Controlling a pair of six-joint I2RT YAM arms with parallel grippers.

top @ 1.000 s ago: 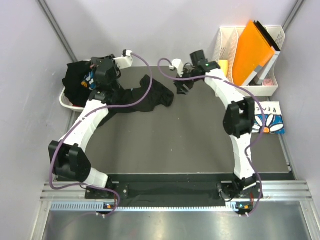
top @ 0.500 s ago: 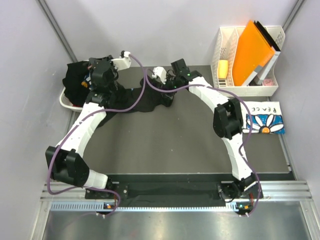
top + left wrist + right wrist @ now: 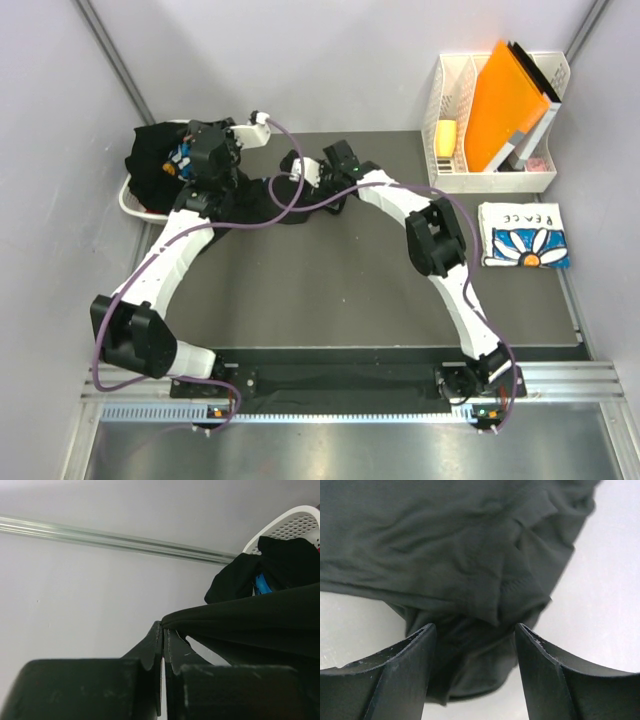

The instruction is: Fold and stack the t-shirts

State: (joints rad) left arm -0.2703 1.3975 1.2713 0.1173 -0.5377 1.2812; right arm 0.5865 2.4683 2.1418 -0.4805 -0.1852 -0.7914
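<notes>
Top external: basket (image 3: pixel 126 200) holds black tees (image 3: pixel 150 160); left hand (image 3: pixel 162 627) pinches stretched tee (image 3: pixel 250 615), right hand (image 3: pixel 475 635) agape

A black t-shirt (image 3: pixel 250 205) lies crumpled and stretched at the far middle. A second black t-shirt (image 3: pixel 148 170), blue print showing, is heaped far left. A folded white t-shirt (image 3: pixel 525 236) with a daisy print lies flat on the right.

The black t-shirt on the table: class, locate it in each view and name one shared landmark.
Top external: black t-shirt, upper middle.
Left wrist: right side, pinched by the left claw.
Right wrist: fills upper frame.
Landmark: white basket, top external and left wrist.
</notes>
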